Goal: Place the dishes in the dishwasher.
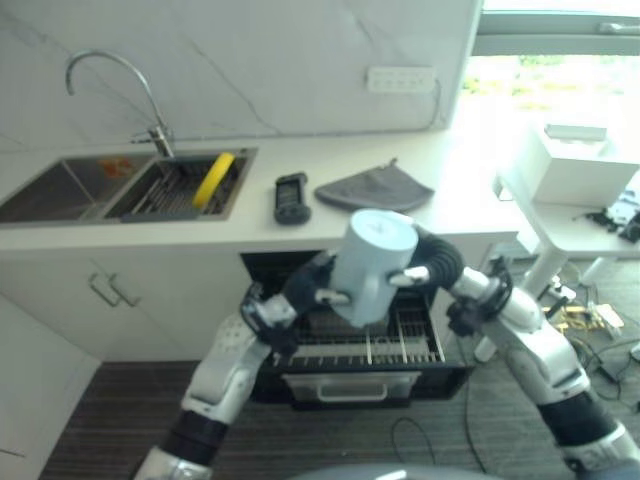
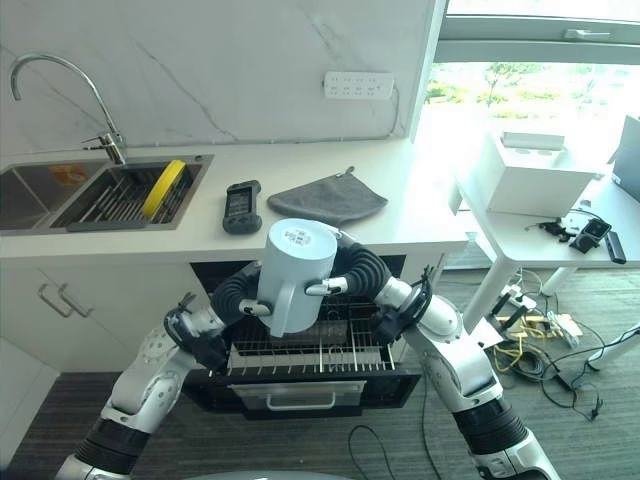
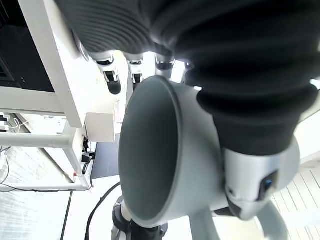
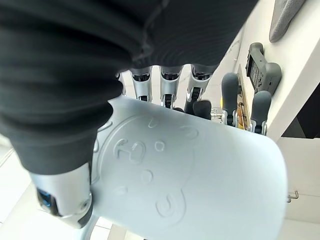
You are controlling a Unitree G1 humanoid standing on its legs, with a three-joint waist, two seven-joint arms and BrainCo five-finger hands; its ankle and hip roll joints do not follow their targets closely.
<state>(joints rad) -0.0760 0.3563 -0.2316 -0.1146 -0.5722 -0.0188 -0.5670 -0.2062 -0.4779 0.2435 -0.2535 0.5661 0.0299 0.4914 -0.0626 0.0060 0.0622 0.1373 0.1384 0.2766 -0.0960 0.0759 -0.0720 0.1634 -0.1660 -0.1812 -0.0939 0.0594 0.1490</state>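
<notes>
Pale blue cup (image 2: 295,275) held up in front of the surface's (image 2: 200,225) edge, above the open dishwasher (image 2: 310,385), base tipped toward the camera, mouth facing down and away. Gripped from both sides: left hand (image 2: 250,300) on the cup's left flank, right hand (image 2: 335,283) on its right flank, fingers (image 4: 170,82) of each curled round the wall. In the left wrist view, dark hollow of the cup's mouth seen side-on, with fingertips (image 3: 112,82) out beyond the cup's far side. In the right wrist view, cup's embossed side wall close up, thumb pressed against one side and fingers wrapped over the far side, with the left hand's dark fingertips (image 4: 229,92) showing beyond.

Below the cup, pulled-out wire rack (image 2: 330,350) of the dishwasher, not touching it. On the surface behind: grey cloth (image 2: 328,198) lying flat, a black handheld device (image 2: 241,206) just beside it on the left. Farther left, a sink (image 2: 60,190) with a tall curved tap (image 2: 70,100), and a yellow plate (image 2: 163,188) standing on edge in the drainer basin (image 2: 120,200). On the wall, a white socket strip (image 2: 358,85). To the right, a white box (image 2: 530,170) on a white side table (image 2: 560,235).
</notes>
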